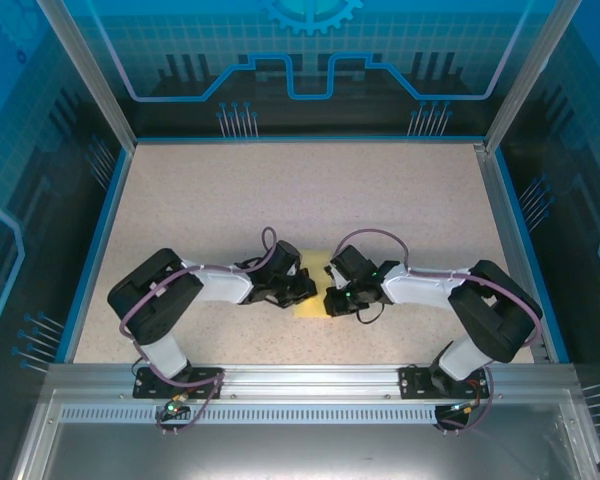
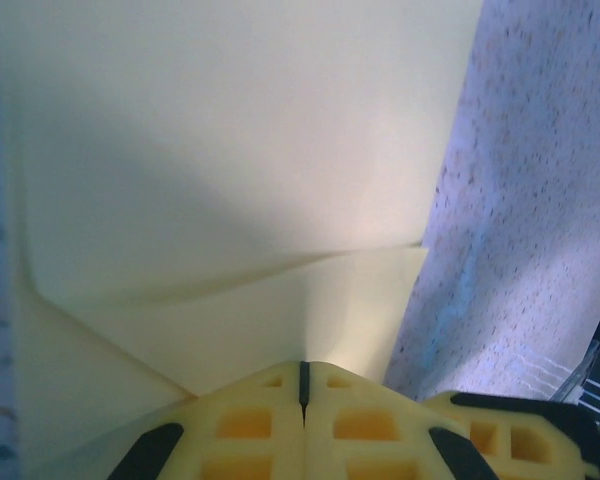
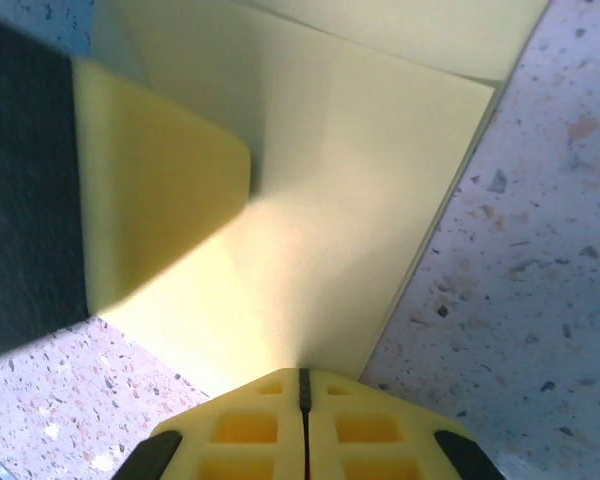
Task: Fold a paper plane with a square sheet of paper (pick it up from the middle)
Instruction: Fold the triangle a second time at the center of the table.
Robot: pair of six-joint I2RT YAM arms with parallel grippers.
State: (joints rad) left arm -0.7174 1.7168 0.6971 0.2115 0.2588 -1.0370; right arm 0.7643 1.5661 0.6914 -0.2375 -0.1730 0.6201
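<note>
Speckled table (image 1: 310, 200), blue-walled cell: the square sheet of paper (image 1: 313, 306), partly folded, is pinned flat a little to the near side of the table's middle. The left gripper (image 1: 305, 288) and right gripper (image 1: 332, 298) are clenched with tips pressed onto it, apparently to sharpen a crease. Whether any paper is nipped cannot be told.

Overhead cam well lit, wrist cams soft.
Top view: even, diffuse light with a blue cast off the translucent blue enclosure walls (image 1: 40, 200). Faint soft shadows under the arms (image 1: 220, 285) on the speckled beige tabletop (image 1: 310, 190), sharp throughout. Left wrist: pale-yellow square sheet of paper (image 2: 240, 150) shaded grey along the left, bright patch low centre, tabletop blurred and blue-tinted. Right wrist: left edge smeared out of focus, warm glow on the paper low centre, speckles crisp at right.
</note>
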